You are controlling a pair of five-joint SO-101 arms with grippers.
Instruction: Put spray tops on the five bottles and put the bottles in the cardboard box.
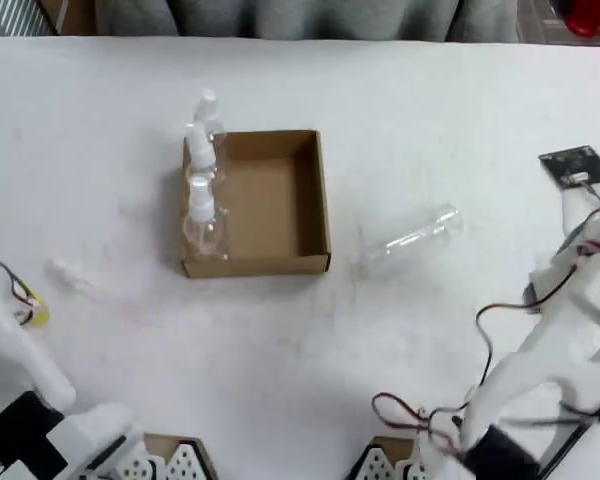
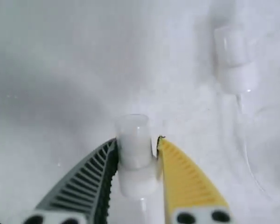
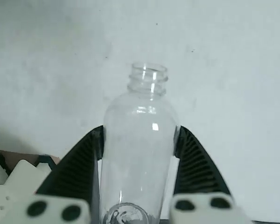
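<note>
Left gripper (image 2: 136, 142) pinches a spray top (image 2: 136, 161); right gripper (image 3: 140, 133) pinches an open bottle (image 3: 140, 112), each over its own side of the tabletop. Recommend centring tube over neck before twisting. Box (image 1: 310, 190), mid-tabletop, holds capped bottles (image 1: 202, 215).

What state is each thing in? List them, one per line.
Brown cardboard box: open, upright.
Three clear plastic bottles: capped, standing inside box.
Clear bottle right of box: lying on side.
Left tool: shut on white spray top.
Right tool: shut on uncapped clear bottle.
Loose white spray top: lying flat.
</note>
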